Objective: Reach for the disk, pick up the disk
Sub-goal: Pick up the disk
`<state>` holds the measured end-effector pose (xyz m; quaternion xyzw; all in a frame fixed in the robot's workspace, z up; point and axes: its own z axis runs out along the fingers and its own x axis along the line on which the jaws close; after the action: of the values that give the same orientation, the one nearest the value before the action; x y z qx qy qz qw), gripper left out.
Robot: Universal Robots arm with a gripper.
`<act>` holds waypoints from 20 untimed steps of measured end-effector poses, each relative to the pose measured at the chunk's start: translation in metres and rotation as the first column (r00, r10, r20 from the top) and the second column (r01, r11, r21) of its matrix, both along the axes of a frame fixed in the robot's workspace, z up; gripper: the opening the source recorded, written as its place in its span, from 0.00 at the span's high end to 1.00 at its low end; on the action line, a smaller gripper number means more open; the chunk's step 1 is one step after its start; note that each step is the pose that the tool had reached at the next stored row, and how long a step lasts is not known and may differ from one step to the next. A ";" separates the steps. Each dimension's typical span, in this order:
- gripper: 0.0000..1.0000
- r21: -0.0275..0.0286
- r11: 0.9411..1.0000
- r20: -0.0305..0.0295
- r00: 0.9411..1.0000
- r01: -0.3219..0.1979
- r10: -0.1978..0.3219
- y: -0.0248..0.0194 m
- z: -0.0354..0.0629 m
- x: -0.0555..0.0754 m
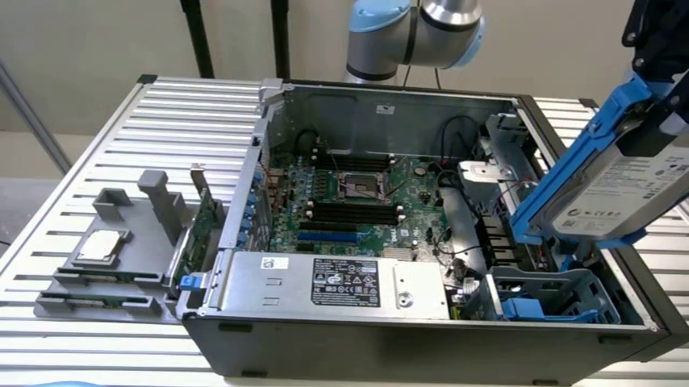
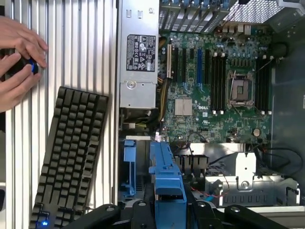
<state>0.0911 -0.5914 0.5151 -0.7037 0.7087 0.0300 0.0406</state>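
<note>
Hand (image 2: pixel 167 210) clamped on disk (image 1: pixel 619 189) by blue rails, tilted above open case (image 1: pixel 431 322). Lift it straight, clear drive cage (image 1: pixel 549 298), avoid cables.

Beige wall (image 1: pixel 86 32), ribbed metal table (image 1: pixel 97 137) (silver slats); black posts (image 1: pixel 197 36)

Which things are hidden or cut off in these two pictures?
- Gripper: exterior view, cut off by the picture's right edge.
- Disk: exterior view, far end behind the gripper; wrist view, just its blue rail edge-on.
- Keyboard: wrist view, cut off at the edge.
- Hand: wrist view, covers a small dark object.
</note>
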 end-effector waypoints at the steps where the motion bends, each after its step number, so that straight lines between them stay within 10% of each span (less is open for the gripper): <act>1: 0.67 0.000 1.000 0.000 1.000 0.000 0.000 -0.0012 -0.0018 0.000; 7: 0.67 0.000 1.000 0.006 1.000 0.000 0.000 -0.0032 -0.0119 0.000; 15: 0.67 0.000 1.000 0.032 0.999 -0.004 0.004 -0.0032 -0.0196 0.001; 20: 0.67 0.000 1.000 0.034 0.999 -0.004 0.004 -0.0032 -0.0196 0.001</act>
<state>0.0916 -0.5947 0.4955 -0.7056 0.7064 0.0181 0.0525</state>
